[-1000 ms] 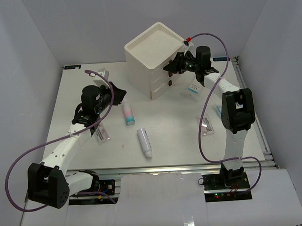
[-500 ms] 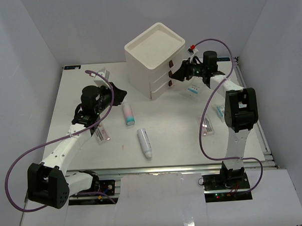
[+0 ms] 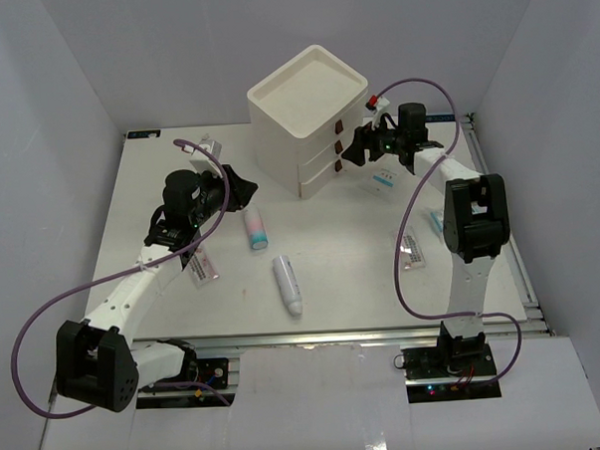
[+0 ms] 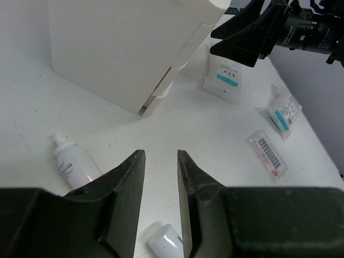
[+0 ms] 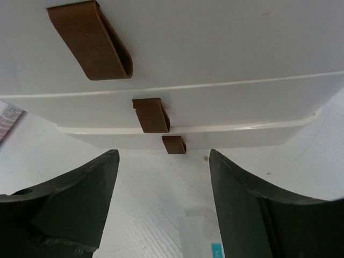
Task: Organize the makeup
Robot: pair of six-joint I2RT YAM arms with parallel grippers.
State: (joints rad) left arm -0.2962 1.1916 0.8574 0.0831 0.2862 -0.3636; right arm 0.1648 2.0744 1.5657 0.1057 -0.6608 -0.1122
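The white three-drawer box (image 3: 310, 120) stands at the back centre, its brown handles (image 5: 151, 114) facing my right gripper (image 3: 352, 155). That gripper (image 5: 162, 161) is open and empty, just in front of the drawers, low over a blue-print sachet (image 3: 381, 179). My left gripper (image 3: 241, 191) is open a little and empty (image 4: 160, 156), above the table left of the box. A tube with pink label and teal cap (image 3: 254, 228) and a plain white tube (image 3: 289, 283) lie in the middle. No sponges show.
More sachets lie at the right (image 3: 412, 250), by the right arm (image 3: 437, 222), and at the left. White walls close in the table on three sides.
My right gripper has drawn back from the box's upper front and dropped lower, toward the bottom drawers. My left arm has shifted only slightly.
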